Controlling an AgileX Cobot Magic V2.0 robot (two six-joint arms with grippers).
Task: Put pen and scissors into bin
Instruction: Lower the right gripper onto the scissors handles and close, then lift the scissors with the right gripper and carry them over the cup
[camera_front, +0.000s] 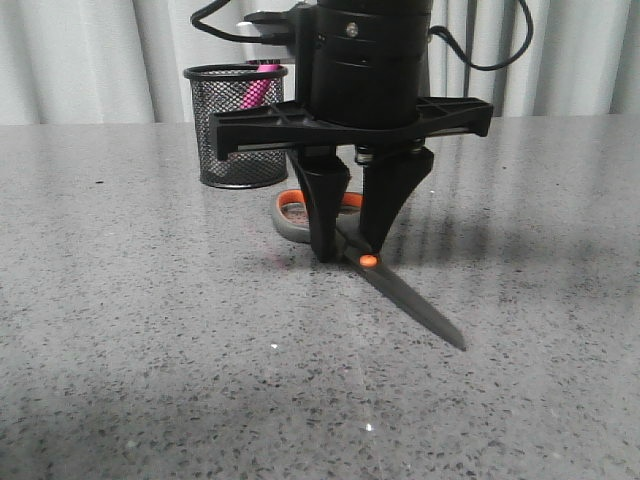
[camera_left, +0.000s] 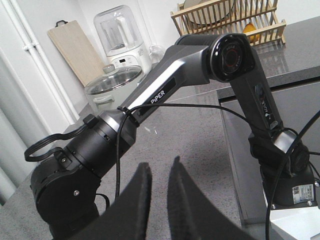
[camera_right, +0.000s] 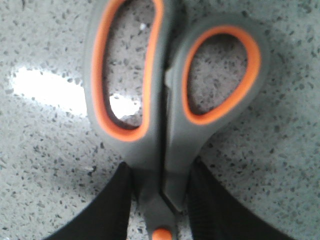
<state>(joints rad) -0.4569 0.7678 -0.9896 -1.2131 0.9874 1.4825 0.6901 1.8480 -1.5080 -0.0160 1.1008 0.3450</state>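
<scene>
Right gripper (camera_front: 345, 250) stands low over the grey speckled tabletop (camera_front: 150, 360), jaws pointing straight down. Jaws are clamped on the scissors (camera_front: 400, 290) just behind the orange pivot dot, one finger on each side of the shank. In the right wrist view the scissors (camera_right: 167, 125) fill the frame: both orange-lined loops visible, top of the left loop cut off by the frame edge, blades out of sight below the fingers (camera_right: 107, 210).

Front view: blades closed, running forward and to the right from the jaws, tip at or very near the tabletop. Loops partly hidden behind the fingers; one shows largely clear to the left, orange of the other between the fingers. Possibly the handle end is lifted slightly, but the angle does not settle it.

Bin (camera_front: 237, 125) stands upright behind and left of the gripper, partly covered by the gripper's crossbar. Pen (camera_front: 254, 92) sits inside it, magenta showing through the mesh and at the rim; its lower end is not readable.

Left gripper (camera_left: 157, 185) is raised clear of the tabletop, seen against the right arm (camera_left: 190, 75). Its jaws are parted by a narrow gap, nothing between them.
</scene>
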